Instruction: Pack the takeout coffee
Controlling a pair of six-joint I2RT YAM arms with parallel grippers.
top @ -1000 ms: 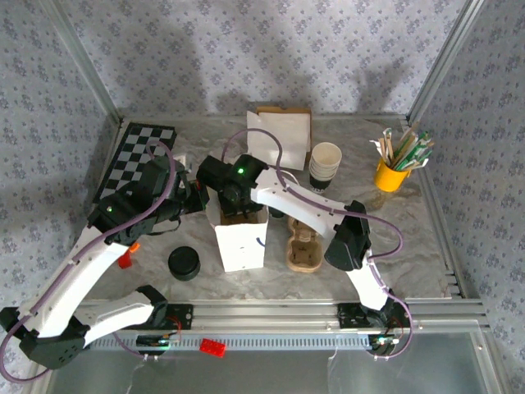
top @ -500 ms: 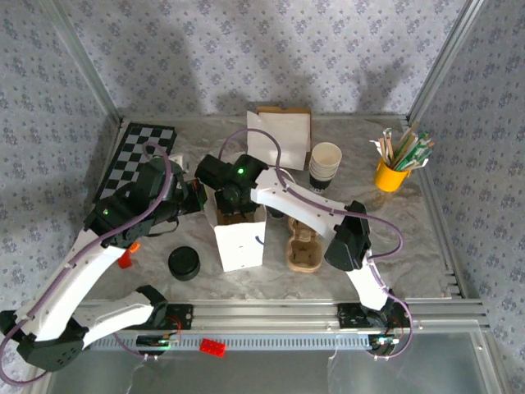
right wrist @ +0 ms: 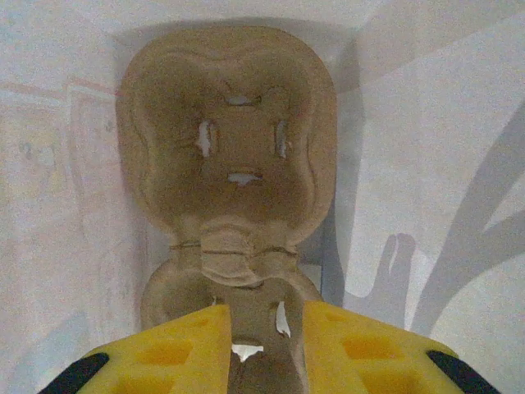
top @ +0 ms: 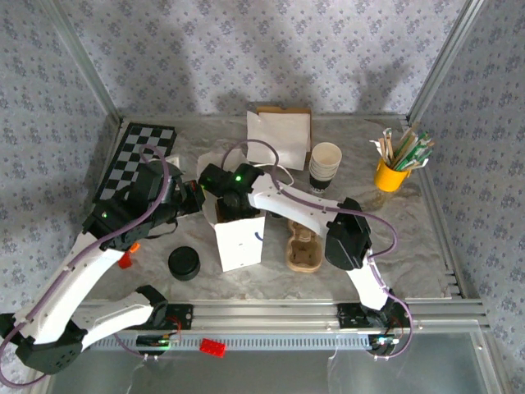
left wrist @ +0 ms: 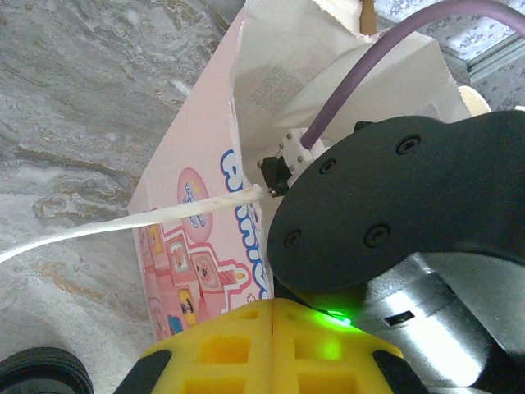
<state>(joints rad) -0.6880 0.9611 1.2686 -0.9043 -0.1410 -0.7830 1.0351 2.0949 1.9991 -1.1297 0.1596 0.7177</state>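
Since a second ago the right gripper [right wrist: 267, 312] has sunk a little deeper into the white paper bag [top: 240, 242]. Where the takeout coffee stands I cannot tell. Its jaws stand half closed about a pulp carrier [right wrist: 230, 139] inside; a real grip is not sure. The left gripper [left wrist: 271, 316] has its jaws pressed together, just beside the bag.
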